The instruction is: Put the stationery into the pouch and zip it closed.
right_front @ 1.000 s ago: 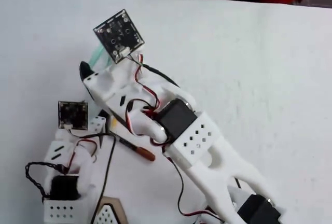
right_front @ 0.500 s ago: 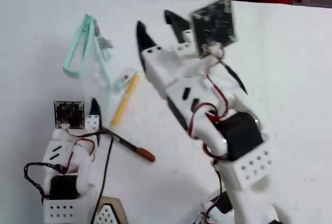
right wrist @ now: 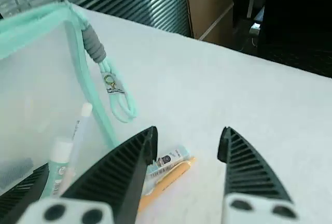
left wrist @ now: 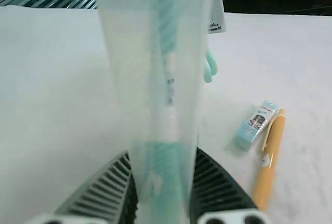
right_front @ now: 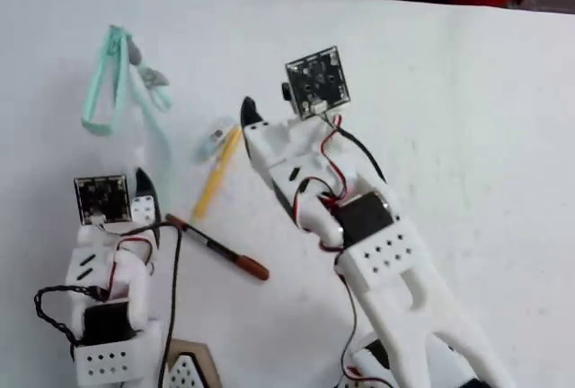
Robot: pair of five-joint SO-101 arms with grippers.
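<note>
Mint-trimmed clear pouch (right_front: 133, 108) sits toward the far left of the table (right_front: 467, 92), with its mouth end turned to the far edge. There the two zip edges stand apart in a narrow loop. The left gripper (right_front: 145, 192) is clamped on the pouch's near end, and its wrist view shows the clear wall pinched upright between the ribbed fingers (left wrist: 220, 187). A white stick and a mint-and-white item show through the wall, lying inside the pouch. A grey zip pull (right wrist: 94, 47) hangs at the mouth corner with a mint cord (right wrist: 118, 98) looped below it.

The right gripper (right_front: 268, 103) hovers over the middle of the table, right of the pouch, with its black jaws spread wide and nothing between them. Just beside its left finger lie a small pale blue box (right_front: 214, 136) and a yellow pen (right_front: 216, 174). The box touches the pen's far end, and both rest on the table outside the pouch. The pen slants back toward the near edge.

Nearer the near edge, between the two arms, lies a dark pen (right_front: 211, 244), its reddish-brown end pointing toward the right arm and its other end close by the left gripper
</note>
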